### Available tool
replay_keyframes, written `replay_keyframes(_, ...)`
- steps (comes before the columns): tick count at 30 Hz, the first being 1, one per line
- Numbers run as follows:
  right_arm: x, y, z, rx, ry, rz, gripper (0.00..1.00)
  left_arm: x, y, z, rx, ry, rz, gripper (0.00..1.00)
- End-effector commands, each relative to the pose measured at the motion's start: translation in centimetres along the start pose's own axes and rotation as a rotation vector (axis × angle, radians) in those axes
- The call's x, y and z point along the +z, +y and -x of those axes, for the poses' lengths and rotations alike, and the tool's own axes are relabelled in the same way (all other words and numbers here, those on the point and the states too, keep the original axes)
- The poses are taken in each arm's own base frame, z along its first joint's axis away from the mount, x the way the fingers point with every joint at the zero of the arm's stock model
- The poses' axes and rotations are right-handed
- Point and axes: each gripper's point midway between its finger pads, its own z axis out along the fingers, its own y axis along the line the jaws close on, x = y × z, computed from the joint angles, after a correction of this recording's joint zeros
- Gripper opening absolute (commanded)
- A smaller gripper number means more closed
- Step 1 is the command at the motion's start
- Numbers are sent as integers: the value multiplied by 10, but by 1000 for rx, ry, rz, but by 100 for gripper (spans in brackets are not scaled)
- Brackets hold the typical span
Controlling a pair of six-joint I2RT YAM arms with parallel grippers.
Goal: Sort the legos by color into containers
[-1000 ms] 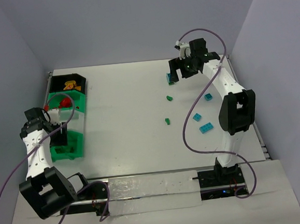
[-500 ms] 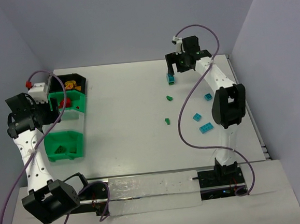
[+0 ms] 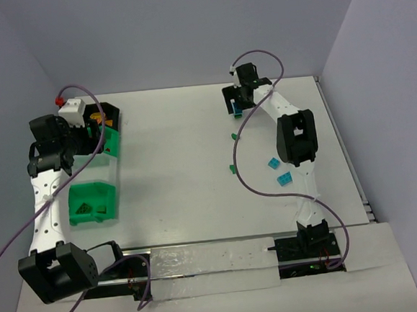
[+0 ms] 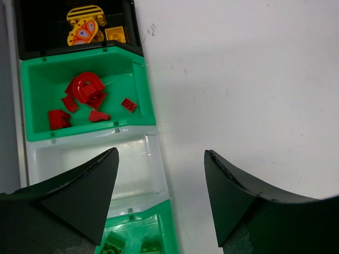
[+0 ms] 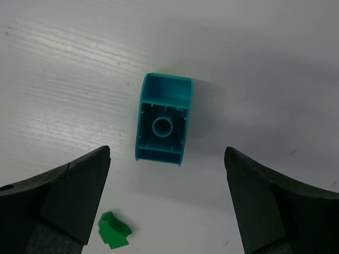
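A teal lego (image 5: 163, 124) lies on its side on the white bench (image 3: 173, 166), hollow underside toward the right wrist camera. It sits between the fingers of the right claw (image 5: 167, 153), which stand wide apart and touch nothing. Just beside it lies a small green piece (image 5: 113, 229). From above, a second green piece (image 3: 233, 169) and two more teal bricks (image 3: 273, 163) (image 3: 285, 179) lie nearer the arm bases, the two bricks close together.

Along the bench's left edge runs the row of containers. Farthest is the black bin (image 4: 74, 50), holding yellow pieces (image 4: 87, 26), one printed with dark stripes and another with an orange pattern; no words can be read. Next is a green bin (image 4: 140, 90) with the red pieces (image 4: 85, 95), then a clear bin (image 4: 153, 164), then another green bin (image 4: 169, 233) with green bricks (image 4: 114, 243). The left claw (image 4: 160, 159) hangs above the clear bin's edge, fingers apart, gripping nothing.

A second ago the left arm was bent low over the nearer bins; it has since lifted and swung toward the far end of the row. The right arm has come down, so its claw, then beside the teal lego, now straddles it. A teal brick seen then at the right is now hidden behind that arm.
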Motion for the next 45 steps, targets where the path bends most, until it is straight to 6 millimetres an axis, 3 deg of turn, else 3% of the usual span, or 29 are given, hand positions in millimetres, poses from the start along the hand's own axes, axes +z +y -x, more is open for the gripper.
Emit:
replay_keyframes(1,-2,-9,31,4,-73,-69,92,10,-2,10,-5,-36,10,75)
replay_keyframes(8,0,-8,43,-35,-101,-107,72,17,-5,4,-18,-17,9,75)
replay_keyframes(20,6,2,23,-50,-16,-51,68,16,-6,4,-15,-8,12,75)
replay_keyframes(24,7,3,21,-48,-9,-38,61,16,-8,4,-19,-5,5,75)
replay_keyframes(32,9,0,15,-38,15,-33,29,19,-12,3,-32,5,-12,75)
replay_keyframes(35,6,-1,12,-29,19,-27,8,19,-14,2,-33,9,-21,75)
replay_keyframes(37,2,2,9,-13,28,28,0,17,-19,3,-31,2,-47,75)
replay_keyframes(40,-36,26,24,17,-35,248,0,12,-37,3,-27,-20,-142,78)
replay_keyframes(42,-56,33,22,44,-80,390,0,2,-62,7,-16,-61,-277,80)
replay_keyframes(45,-143,71,51,-24,-266,700,0,-22,-105,15,-10,-140,-518,82)
